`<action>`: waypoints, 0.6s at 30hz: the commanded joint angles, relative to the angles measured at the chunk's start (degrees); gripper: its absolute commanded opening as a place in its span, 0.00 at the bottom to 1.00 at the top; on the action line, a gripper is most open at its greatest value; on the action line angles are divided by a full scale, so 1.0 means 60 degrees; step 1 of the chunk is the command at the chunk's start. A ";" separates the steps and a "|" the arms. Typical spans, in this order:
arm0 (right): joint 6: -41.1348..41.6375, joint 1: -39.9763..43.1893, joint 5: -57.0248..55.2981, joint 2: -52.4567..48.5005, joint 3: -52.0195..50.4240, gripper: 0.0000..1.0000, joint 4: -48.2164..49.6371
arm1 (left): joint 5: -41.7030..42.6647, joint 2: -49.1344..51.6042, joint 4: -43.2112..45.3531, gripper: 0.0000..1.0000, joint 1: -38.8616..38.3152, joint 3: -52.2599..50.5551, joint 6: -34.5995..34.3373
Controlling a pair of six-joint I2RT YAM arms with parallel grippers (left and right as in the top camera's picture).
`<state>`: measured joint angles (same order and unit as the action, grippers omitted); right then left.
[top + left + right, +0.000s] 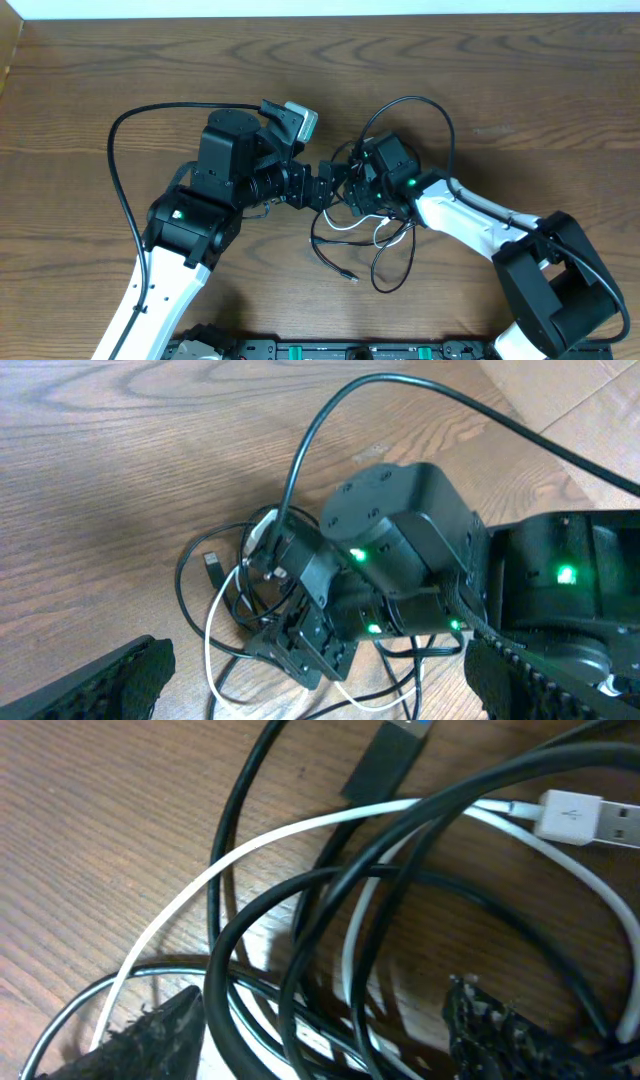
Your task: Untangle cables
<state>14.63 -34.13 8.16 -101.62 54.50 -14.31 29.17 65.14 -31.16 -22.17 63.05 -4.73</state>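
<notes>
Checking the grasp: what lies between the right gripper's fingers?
Right wrist view: black cables and a white cable loop cross the gap between the fingers of the right gripper.

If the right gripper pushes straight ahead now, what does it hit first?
The black cables looped between the fingers of the right gripper, crossing the white cable; depth is hard to judge.

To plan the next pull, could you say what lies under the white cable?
Under the white cable: two black cables and the table. Near its plug, black loops hide it.

Glossy cables, matt wooden table
</notes>
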 commanded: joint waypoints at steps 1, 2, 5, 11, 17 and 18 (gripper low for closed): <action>0.0095 -0.0098 0.0029 0.0040 -0.0124 0.66 0.0157 | -0.0084 -0.0069 -0.0018 0.98 0.0047 0.0095 -0.0084; 0.0095 -0.0098 -0.0106 0.0040 -0.0124 0.62 0.0164 | -0.0084 -0.0069 -0.0018 0.98 0.0047 0.0095 -0.0087; 0.0095 -0.0098 -0.0484 0.0040 -0.0131 0.48 0.0215 | -0.0080 -0.0069 -0.0018 0.98 0.0047 0.0095 -0.0087; 0.0098 -0.0098 -0.0805 0.0040 -0.0288 0.36 0.0302 | -0.0153 -0.0069 -0.0015 0.98 0.0051 0.0095 -0.0080; 0.0095 -0.0098 -0.0805 0.0036 -0.0911 0.55 0.0831 | -0.0809 -0.0069 -0.0018 0.98 0.0051 0.0095 -0.0084; 0.0098 -0.0098 -0.0801 0.0036 -0.0984 0.55 0.0882 | -0.0812 -0.0069 -0.0018 0.98 0.0051 0.0095 -0.0084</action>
<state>15.00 -34.15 3.97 -101.62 50.41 -9.63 26.35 65.14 -31.16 -22.17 63.05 -4.73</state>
